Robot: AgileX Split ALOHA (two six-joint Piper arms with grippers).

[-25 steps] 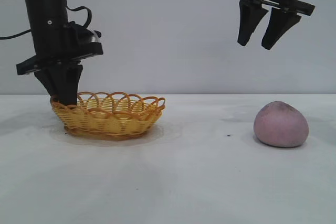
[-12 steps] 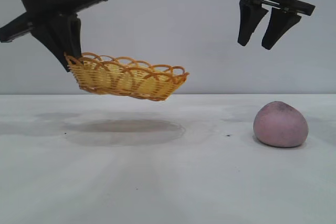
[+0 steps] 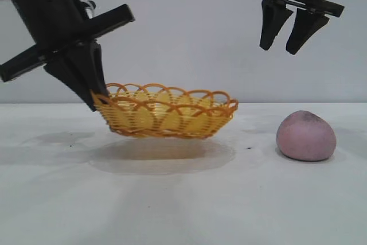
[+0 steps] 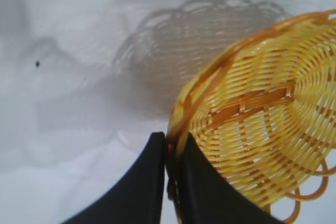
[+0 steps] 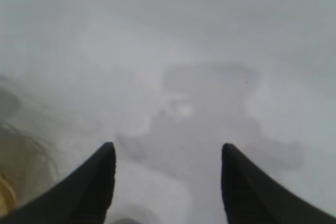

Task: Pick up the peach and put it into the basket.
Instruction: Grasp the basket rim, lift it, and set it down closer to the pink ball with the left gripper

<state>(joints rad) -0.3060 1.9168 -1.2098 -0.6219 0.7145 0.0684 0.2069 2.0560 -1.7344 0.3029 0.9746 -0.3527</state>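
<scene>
The pink-mauve peach [image 3: 306, 136] rests on the white table at the right. A yellow wicker basket [image 3: 166, 113] with an orange looped rim hangs just above the table left of centre, held by its left rim. My left gripper [image 3: 96, 98] is shut on that rim; in the left wrist view its gripper [image 4: 172, 141] pinches the basket [image 4: 262, 124] edge between both fingers. My right gripper [image 3: 280, 47] hangs open high above the peach and a little to its left. In the right wrist view the right gripper [image 5: 167, 153] has only bare table between its fingers, and the peach is out of view there.
The white table [image 3: 189, 205] spreads wide in front of the basket and peach. A grey shadow lies under the raised basket. A plain grey wall stands behind.
The left gripper lifted the basket off the table, swung it up and rightward, then lowered it to just above the surface nearer the centre. The right gripper and the peach stayed still.
</scene>
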